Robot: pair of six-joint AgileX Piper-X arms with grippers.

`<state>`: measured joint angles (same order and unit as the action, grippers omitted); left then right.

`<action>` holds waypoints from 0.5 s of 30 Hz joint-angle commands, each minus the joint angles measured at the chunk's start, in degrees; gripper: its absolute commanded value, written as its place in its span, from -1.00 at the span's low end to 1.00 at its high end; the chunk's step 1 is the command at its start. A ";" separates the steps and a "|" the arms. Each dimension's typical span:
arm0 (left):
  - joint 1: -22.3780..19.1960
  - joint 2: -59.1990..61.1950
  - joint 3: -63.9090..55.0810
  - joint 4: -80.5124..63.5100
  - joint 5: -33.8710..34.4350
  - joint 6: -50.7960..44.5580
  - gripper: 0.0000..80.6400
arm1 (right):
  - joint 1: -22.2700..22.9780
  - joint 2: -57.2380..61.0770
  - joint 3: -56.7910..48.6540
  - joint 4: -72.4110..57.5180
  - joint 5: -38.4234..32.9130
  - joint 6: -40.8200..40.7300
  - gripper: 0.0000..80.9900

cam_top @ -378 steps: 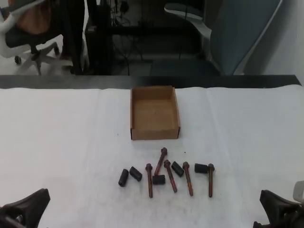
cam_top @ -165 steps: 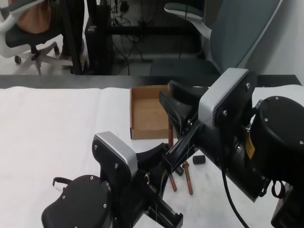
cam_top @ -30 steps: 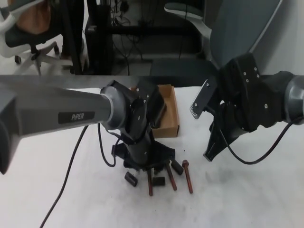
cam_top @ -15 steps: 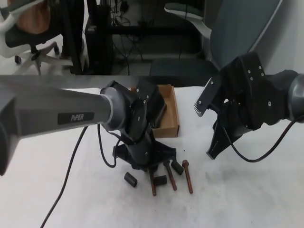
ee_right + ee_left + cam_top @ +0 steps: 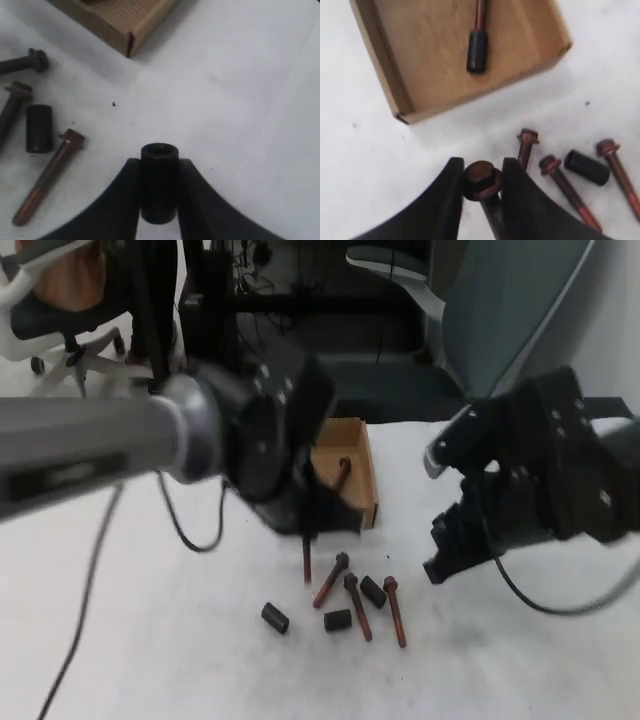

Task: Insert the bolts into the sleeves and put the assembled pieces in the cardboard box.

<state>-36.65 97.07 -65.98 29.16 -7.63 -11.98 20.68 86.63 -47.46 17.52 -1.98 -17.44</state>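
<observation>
Your left gripper (image 5: 483, 170) is clenched on a bolt (image 5: 481, 179) at its head end, above the counter (image 5: 240, 100) near the cardboard box (image 5: 427, 55), where one assembled piece (image 5: 476, 50) lies. Your right gripper (image 5: 159, 170) grasps a sleeve (image 5: 159, 185), open end showing. Bring them together slowly, line the shank up with the bore, and keep both grips firm.

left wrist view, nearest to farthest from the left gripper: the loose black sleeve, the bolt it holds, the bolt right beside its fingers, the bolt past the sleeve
1. held bolt, clamped in the left gripper
2. neighbouring bolt, just beside the gripper
3. loose sleeve, farther out that side
4. outer bolt, beyond the sleeve
</observation>
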 commanded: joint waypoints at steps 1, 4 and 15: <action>-0.17 -7.63 4.48 -10.11 -0.84 2.16 -0.96 | -0.25 -7.47 6.84 -6.97 -7.44 3.61 -1.00; -0.48 -13.67 13.19 -25.18 2.31 2.16 -0.96 | 0.65 -14.83 15.11 -17.01 -13.76 10.71 -1.00; -8.30 -21.24 40.30 -77.64 9.56 -1.46 -0.96 | 16.26 -34.67 36.47 -47.03 -14.56 22.18 -1.00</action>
<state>-42.70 76.84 -28.46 -37.11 0.33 -11.45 33.95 53.35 -12.66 -26.46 -18.53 3.88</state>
